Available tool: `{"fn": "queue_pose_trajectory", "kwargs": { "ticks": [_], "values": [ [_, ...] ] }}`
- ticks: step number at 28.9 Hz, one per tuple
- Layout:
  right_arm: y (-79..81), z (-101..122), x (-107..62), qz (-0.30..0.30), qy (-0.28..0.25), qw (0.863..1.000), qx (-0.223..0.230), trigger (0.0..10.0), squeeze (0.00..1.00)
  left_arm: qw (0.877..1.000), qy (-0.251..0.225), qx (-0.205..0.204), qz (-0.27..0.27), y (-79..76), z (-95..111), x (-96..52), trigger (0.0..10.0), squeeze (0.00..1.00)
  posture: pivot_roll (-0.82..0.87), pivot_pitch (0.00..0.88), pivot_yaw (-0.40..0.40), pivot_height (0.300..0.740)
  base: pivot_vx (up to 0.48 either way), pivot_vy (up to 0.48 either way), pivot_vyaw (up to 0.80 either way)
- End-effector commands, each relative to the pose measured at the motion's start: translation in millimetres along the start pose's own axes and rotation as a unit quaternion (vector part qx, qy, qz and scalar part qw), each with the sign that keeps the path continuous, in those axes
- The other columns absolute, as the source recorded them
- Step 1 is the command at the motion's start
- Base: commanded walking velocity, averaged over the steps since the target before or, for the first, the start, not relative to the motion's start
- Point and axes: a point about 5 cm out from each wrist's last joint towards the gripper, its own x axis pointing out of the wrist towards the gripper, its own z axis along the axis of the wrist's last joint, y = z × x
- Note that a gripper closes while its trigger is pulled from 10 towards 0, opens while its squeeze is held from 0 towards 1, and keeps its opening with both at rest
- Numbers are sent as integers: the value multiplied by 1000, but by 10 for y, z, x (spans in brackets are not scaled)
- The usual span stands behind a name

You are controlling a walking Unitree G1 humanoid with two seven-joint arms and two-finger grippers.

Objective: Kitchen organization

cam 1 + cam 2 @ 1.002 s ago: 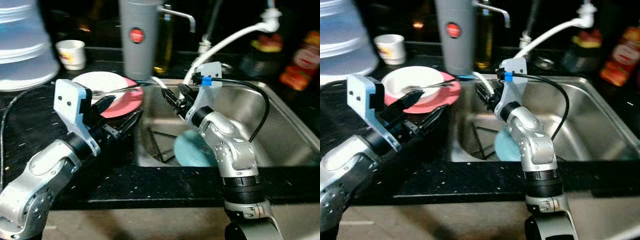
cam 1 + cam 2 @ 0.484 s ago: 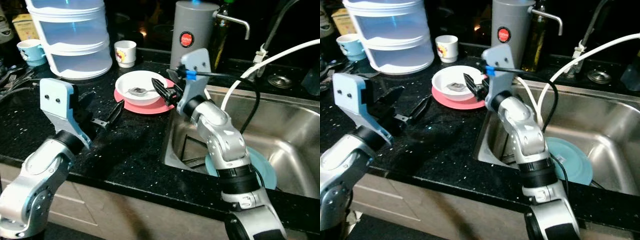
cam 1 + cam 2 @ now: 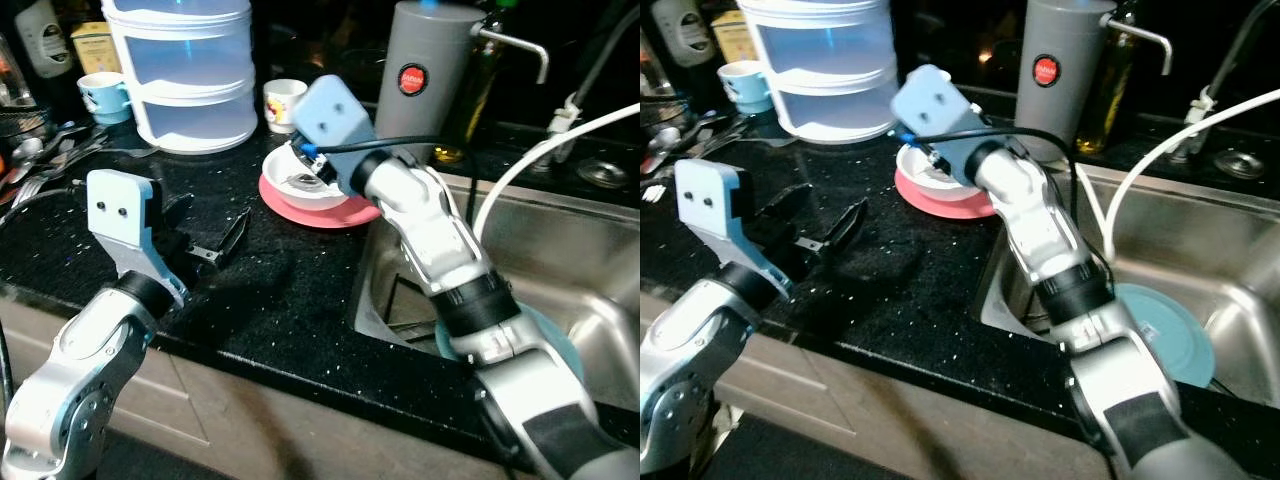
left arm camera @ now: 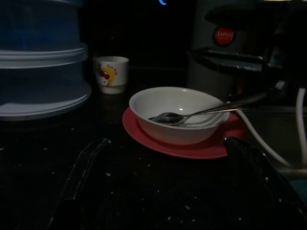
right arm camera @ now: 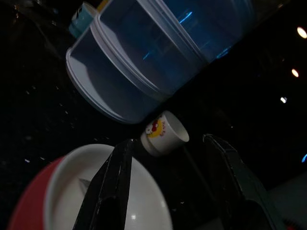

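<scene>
Right gripper, fingers spread and empty, was poised over the white ceramic bowl on the red plate, a pick-up judged next, requiring descent onto the rim; left gripper was held open, empty, nearby.

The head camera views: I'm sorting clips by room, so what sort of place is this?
Most likely a home kitchen. A stainless sink is set into a dark speckled counter, a white bowl with a spoon sits on a red plate, and stacked plastic containers stand behind.
</scene>
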Motion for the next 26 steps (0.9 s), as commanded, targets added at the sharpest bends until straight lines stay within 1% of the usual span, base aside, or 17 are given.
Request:
{"fn": "queue_pose_trajectory", "kwargs": {
  "ticks": [1,2,4,6,7,9,10,11,13,15,17,20,21,22,24,25,26],
  "values": [
    [-39,55,55,19,-6,999,-36,10000,0,1000,1,0,-6,-47,4,-13,10000,0,108,0,-67,740,0,0,0],
    [-84,81,80,25,-7,998,-50,10000,0,1000,2,-1,-7,-55,-2,-23,10000,0,108,0,-68,740,0,0,0],
    [-172,91,96,65,4,995,-78,10000,0,1000,7,-3,-7,-72,-13,-50,10000,0,109,0,-70,740,0,0,0],
    [-204,54,56,103,9,992,-75,10000,0,1000,8,-3,-7,-76,-7,-60,10000,0,110,0,-73,740,0,0,0],
    [-204,54,56,103,9,992,-75,10000,0,1000,8,-3,-7,-76,-7,-60,10000,0,110,0,-73,740,0,0,0],
    [-254,-52,-33,159,25,984,-71,10000,0,1000,7,-2,-8,-65,14,-68,10000,0,106,13,-75,740,0,0,0],
    [-254,-52,-33,159,25,984,-71,10000,0,1000,7,-2,-8,-65,14,-68,10000,0,106,13,-75,740,0,0,0],
    [-276,-97,-68,176,32,981,-72,10000,0,1000,7,-1,-8,-62,24,-72,10000,0,106,13,-75,740,0,0,0],
    [-386,-266,-195,207,72,972,-87,10000,0,1000,9,1,-7,-32,39,-98,10000,0,102,31,-79,740,0,0,0],
    [-473,-376,-300,231,98,963,-95,10000,0,1000,16,7,-4,-2,35,-123,10000,0,100,33,-78,740,0,0,0],
    [-574,-404,-393,247,104,960,-86,10000,0,1000,19,7,-3,4,40,-153,10000,0,100,41,-74,740,0,0,0],
    [-663,-395,-462,248,94,963,-50,10000,0,1000,23,6,-3,0,28,-169,10000,0,106,43,-74,740,0,0,0],
    [-678,-400,-488,253,91,962,-39,10000,0,1000,26,6,-3,-1,20,-173,10000,0,106,43,-74,740,0,0,0],
    [-678,-400,-488,253,91,962,-39,10000,0,1000,26,6,-3,-1,20,-173,10000,0,106,43,-74,740,0,0,0],
    [-676,-433,-562,270,91,958,-17,10000,0,1000,30,6,-3,-3,9,-183,10000,0,106,43,-71,740,0,0,0],
    [-661,-474,-609,275,97,956,-15,10000,0,1000,31,5,-4,-7,10,-182,10000,0,106,43,-71,740,0,0,0],
    [-661,-474,-609,275,97,956,-15,10000,0,1000,31,5,-4,-7,10,-182,10000,0,106,43,-71,740,0,0,0]
  ]
}}
